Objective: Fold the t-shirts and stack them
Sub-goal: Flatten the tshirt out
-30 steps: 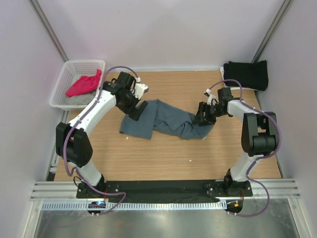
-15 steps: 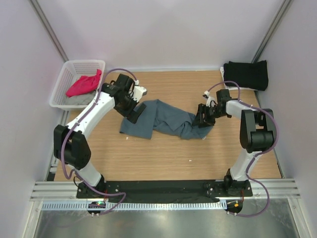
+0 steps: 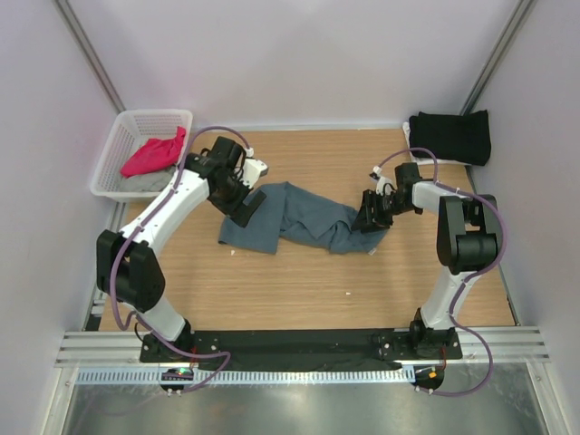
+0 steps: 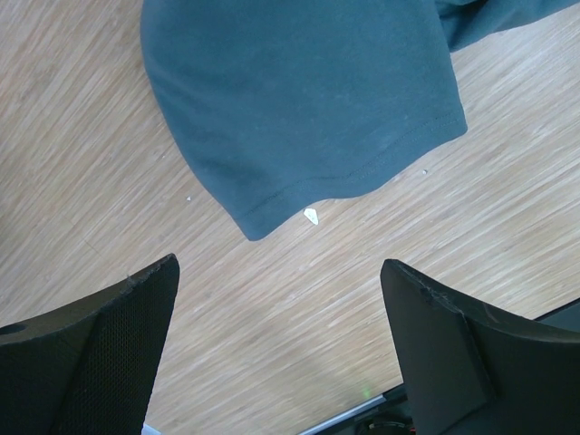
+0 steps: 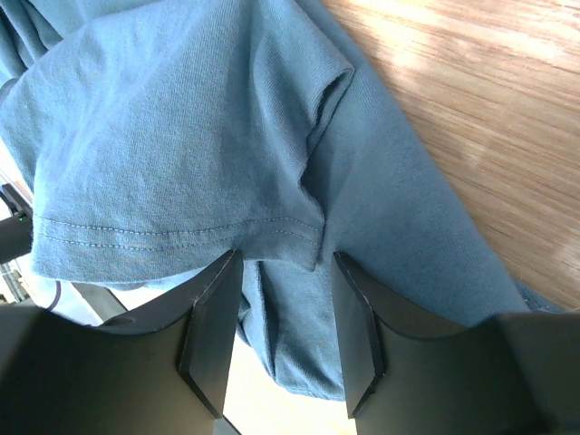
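We look down on the whole table (image 3: 299, 281) from above its near edge; both wrist views sit close over the slate blue-grey t-shirt (image 3: 308, 222), seen in all three.

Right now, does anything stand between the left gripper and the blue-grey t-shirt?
Nothing visible does. The left gripper hangs open over the left part of the blue-grey t-shirt. Only a tiny white scrap lies beside the shirt's hem.

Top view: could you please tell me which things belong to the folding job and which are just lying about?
Job: blue-grey t-shirt, black t-shirt, pink t-shirt, light grey t-shirt.
Lying about: white mesh basket, small white scrap.
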Robot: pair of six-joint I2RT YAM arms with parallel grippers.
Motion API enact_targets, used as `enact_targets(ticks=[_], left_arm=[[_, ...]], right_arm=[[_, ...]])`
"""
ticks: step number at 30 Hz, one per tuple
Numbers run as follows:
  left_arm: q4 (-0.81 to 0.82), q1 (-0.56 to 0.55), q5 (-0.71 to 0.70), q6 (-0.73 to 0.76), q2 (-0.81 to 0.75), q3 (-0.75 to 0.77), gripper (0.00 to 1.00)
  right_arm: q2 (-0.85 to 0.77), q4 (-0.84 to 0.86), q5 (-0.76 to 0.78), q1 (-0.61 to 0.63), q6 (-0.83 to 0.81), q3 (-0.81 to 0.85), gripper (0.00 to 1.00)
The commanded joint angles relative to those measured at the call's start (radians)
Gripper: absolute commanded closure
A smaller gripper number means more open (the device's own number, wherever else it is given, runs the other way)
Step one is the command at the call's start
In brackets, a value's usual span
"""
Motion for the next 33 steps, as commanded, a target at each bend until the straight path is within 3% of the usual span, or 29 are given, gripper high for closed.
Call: enact_targets(ticks=[1,33], left_arm=[[-0.004,-0.003,-0.014,0.010,-0.039,-0.011,0.07],[0.008,-0.001,-0.015,0.002,-0.040,-0.029,0.07]], right_arm=[[0.013,0.011,0.011,0.004,-0.034,0.022,0.50],[0.014,0.008,-0.006,0.078,-0.054,0.040,0.50]])
